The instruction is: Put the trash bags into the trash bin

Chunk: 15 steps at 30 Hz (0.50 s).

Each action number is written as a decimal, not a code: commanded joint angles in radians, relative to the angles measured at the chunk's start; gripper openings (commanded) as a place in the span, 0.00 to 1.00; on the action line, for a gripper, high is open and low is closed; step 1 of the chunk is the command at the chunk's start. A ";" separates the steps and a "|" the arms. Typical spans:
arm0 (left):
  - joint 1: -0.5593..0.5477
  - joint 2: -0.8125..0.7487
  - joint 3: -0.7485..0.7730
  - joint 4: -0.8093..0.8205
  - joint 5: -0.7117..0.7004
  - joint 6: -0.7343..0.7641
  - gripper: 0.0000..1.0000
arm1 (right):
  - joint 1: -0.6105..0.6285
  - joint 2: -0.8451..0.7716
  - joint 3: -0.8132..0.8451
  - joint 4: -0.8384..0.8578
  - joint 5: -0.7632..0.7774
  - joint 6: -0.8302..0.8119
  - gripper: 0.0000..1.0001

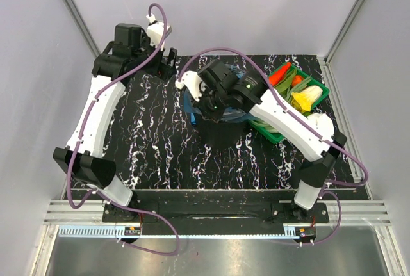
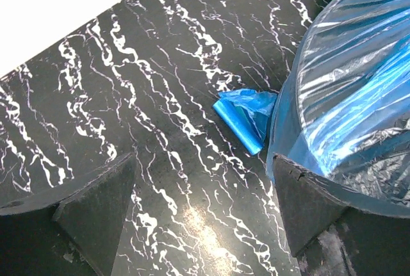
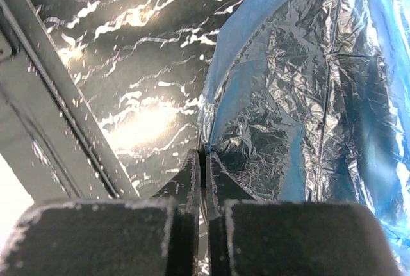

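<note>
Green vegetable tray (image 1: 325, 88) on black marbled table (image 1: 160, 141)

My left gripper (image 2: 202, 167) hangs with jaws apart. A loose bag (image 2: 242, 117) lies on the table (image 2: 128, 84) ahead of their gap, against the bin (image 1: 221, 138), which stands off the right jaw. My right gripper (image 3: 204, 161) pinches the lining bag (image 3: 288, 97) at the bin's rim; the bag spreads inside, ahead and right. The tray (image 1: 325, 91) lies right of the bin.
</note>
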 commanded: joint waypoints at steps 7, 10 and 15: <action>0.091 -0.099 -0.034 0.083 -0.092 -0.116 0.92 | 0.008 0.121 0.103 0.242 0.172 0.270 0.00; 0.106 -0.126 -0.048 0.086 -0.106 -0.113 0.92 | 0.008 0.152 0.150 0.277 0.186 0.333 0.00; 0.114 -0.175 -0.109 0.106 -0.109 -0.105 0.93 | 0.008 0.234 0.262 0.268 0.195 0.362 0.11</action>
